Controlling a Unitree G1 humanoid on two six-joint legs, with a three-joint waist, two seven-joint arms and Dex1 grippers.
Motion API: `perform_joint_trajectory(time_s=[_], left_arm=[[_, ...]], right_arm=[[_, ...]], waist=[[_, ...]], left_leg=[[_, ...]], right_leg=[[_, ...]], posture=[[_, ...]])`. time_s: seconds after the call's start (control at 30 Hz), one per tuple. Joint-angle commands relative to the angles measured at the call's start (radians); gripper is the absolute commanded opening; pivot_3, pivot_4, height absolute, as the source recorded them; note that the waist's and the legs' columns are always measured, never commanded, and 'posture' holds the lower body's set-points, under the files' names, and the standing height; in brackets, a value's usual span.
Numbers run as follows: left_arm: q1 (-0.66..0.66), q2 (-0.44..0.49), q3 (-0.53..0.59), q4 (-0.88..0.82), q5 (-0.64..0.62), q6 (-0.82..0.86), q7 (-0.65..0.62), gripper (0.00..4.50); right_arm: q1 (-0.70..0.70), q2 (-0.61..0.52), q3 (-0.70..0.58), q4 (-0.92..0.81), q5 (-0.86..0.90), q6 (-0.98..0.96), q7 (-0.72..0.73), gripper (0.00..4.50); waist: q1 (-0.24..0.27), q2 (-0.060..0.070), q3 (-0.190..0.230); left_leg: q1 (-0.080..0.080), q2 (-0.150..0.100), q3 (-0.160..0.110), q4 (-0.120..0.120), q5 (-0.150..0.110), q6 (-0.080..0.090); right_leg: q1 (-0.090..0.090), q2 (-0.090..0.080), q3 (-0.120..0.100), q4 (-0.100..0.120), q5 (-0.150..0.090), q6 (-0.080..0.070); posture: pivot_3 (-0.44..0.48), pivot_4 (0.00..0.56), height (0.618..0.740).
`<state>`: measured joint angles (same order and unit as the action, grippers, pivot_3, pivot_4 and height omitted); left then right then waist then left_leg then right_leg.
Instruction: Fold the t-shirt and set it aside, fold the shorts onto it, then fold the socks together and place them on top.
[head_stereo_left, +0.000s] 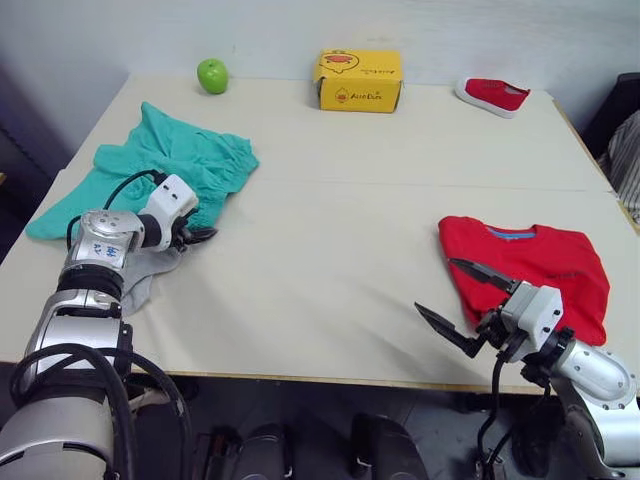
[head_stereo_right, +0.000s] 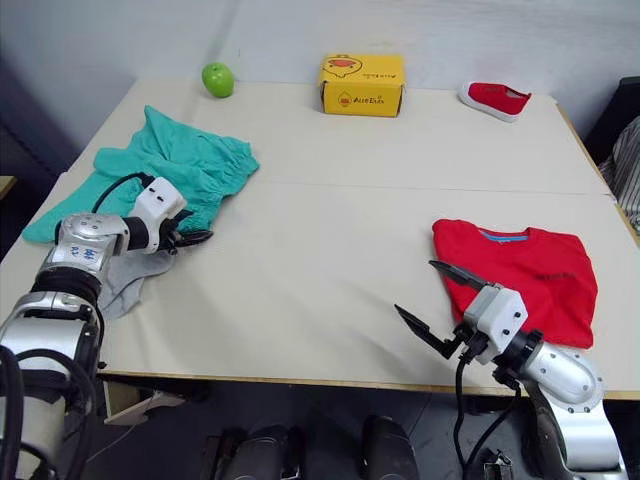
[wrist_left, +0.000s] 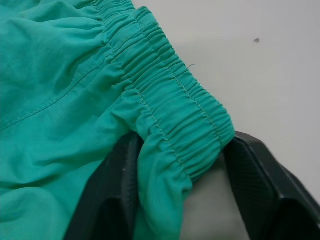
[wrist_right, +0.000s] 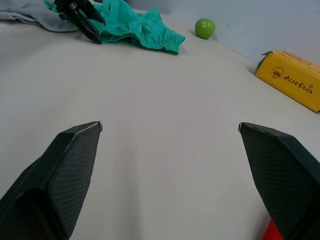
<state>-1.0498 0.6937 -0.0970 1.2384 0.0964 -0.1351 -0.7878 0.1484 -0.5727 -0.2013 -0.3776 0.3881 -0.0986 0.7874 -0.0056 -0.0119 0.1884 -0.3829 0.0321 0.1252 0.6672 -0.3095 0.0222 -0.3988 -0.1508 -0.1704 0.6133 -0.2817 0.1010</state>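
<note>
Red t-shirt (head_stereo_left: 528, 270) already folded into a compact rectangle near the right edge of the table (head_stereo_left: 340, 230), neckband facing the far side, set aside as the base of the stack

Right pincer (head_stereo_left: 465, 300) hovering just off the shirt's near-left corner, fingers spread wide with nothing between them and bare tabletop ahead in the wrist view; probably parked there, free to help receive the next garment

Teal shorts (head_stereo_left: 160, 170) spread loosely on the far-left part of the table, not yet folded, well apart from the shirt

Left pincer (head_stereo_left: 196, 236) at the near-right corner of the shorts; in the wrist view the gathered elastic waistband (wrist_left: 180, 110) draped between the two black fingers (wrist_left: 107, 200), one finger under the cloth fold, the other beside it on the table side, with a visible gap remaining, so apart around the band rather than clamped yet; likely set at the waistband because the thick elastic gives a firm hold for lifting or folding

Grey socks (head_stereo_left: 145, 275) lying as a small crumpled patch under the left forearm, touching the shorts' near edge, waiting for the final step

Green apple (head_stereo_left: 212, 75), yellow box (head_stereo_left: 360, 80) and small red shoe (head_stereo_left: 492, 96) lined along the far edge, clear of the working area

Judged stage: shirt done, shorts being taken up, socks untouched; risk of dragging the socks along with the shorts, given how close they lie
</note>
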Motion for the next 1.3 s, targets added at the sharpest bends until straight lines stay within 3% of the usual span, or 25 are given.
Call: perform_joint_trajectory(time_s=[0.03, 0.17, 0.5, 0.6, 0.73, 0.97, 1.07, 1.17, 1.3], left_arm=[[-0.053, 0.003, 0.025, 0.028, 0.01, -0.074, 0.018, 1.21], [-0.149, -0.04, 0.092, 0.019, -0.045, -0.147, -0.013, 0.05], [-0.3, -0.194, 0.108, -0.121, -0.106, -0.185, -0.274, 0.05], [-0.202, -0.28, 0.042, -0.379, -0.158, -0.061, -0.425, 0.05], [0.045, -0.379, -0.033, -0.837, -0.266, 0.218, -0.435, 0.05], [0.312, -0.512, -0.201, -1.052, -0.18, 0.307, -0.271, 0.05], [0.353, -0.497, -0.22, -1.106, -0.177, 0.348, -0.259, 0.63], [0.369, -0.471, -0.187, -1.174, -0.241, 0.394, -0.282, 1.56], [0.402, -0.332, -0.111, -1.264, -0.337, 0.374, -0.406, 2.8]], right_arm=[[0.011, 0.009, -0.019, -0.056, 0.008, 0.002, -0.029, 4.5], [0.023, 0.003, -0.027, -0.052, 0.007, 0.008, -0.039, 4.5], [-0.022, -0.1, -0.12, 0.116, 0.006, -0.032, 0.033, 4.5], [-0.012, -0.142, -0.167, 0.146, 0.043, -0.021, 0.088, 4.5], [0.055, -0.162, -0.206, 0.127, 0.056, -0.016, 0.128, 4.5], [0.104, -0.157, -0.228, 0.072, 0.069, 0.009, 0.119, 4.5], [0.116, -0.161, -0.221, 0.032, 0.093, 0.044, 0.128, 4.5], [0.108, -0.17, -0.201, -0.021, 0.133, 0.111, 0.131, 4.5], [0.048, -0.16, -0.076, -0.14, 0.122, 0.223, 0.079, 4.5]], waist=[[0.003, 0.0, 0.0], [0.012, -0.006, 0.003], [0.012, -0.007, 0.004], [0.008, -0.007, 0.004], [0.005, -0.006, 0.003], [0.012, -0.005, 0.004], [0.015, -0.005, 0.004], [0.015, -0.004, 0.004], [0.003, -0.002, 0.003]], left_leg=[[0.0, 0.0, 0.0, 0.0, 0.0, 0.0], [-0.003, 0.0, -0.002, 0.002, 0.0, 0.0], [-0.006, -0.001, 0.002, 0.012, -0.003, 0.005], [-0.006, -0.001, 0.002, 0.012, -0.003, 0.005], [-0.006, -0.001, 0.002, 0.013, -0.004, 0.005], [-0.001, 0.004, 0.003, 0.016, -0.003, 0.005], [0.0, 0.004, 0.002, 0.016, -0.004, 0.006], [-0.001, 0.005, 0.001, 0.016, -0.005, 0.005], [-0.001, 0.007, 0.001, 0.016, -0.005, 0.004]], right_leg=[[0.0, 0.0, 0.0, 0.0, 0.0, 0.0], [-0.001, 0.0, -0.002, 0.0, 0.0, 0.0], [-0.003, -0.001, 0.002, 0.002, 0.002, 0.002], [-0.003, -0.001, 0.003, 0.003, 0.002, 0.002], [-0.003, 0.0, 0.006, 0.003, 0.002, 0.002], [-0.001, -0.002, 0.011, 0.005, 0.002, 0.002], [0.0, -0.003, 0.011, 0.004, 0.002, 0.002], [0.0, -0.002, 0.011, 0.003, 0.001, 0.001], [0.0, -0.002, 0.011, 0.003, 0.001, 0.0]], posture=[[0.0, 0.15, 0.74], [0.0, 0.15, 0.74], [0.0, 0.15, 0.74], [0.0, 0.15, 0.74], [0.0, 0.15, 0.74], [0.0, 0.15, 0.74], [0.0, 0.15, 0.74], [0.0, 0.15, 0.74], [0.0, 0.15, 0.74]])
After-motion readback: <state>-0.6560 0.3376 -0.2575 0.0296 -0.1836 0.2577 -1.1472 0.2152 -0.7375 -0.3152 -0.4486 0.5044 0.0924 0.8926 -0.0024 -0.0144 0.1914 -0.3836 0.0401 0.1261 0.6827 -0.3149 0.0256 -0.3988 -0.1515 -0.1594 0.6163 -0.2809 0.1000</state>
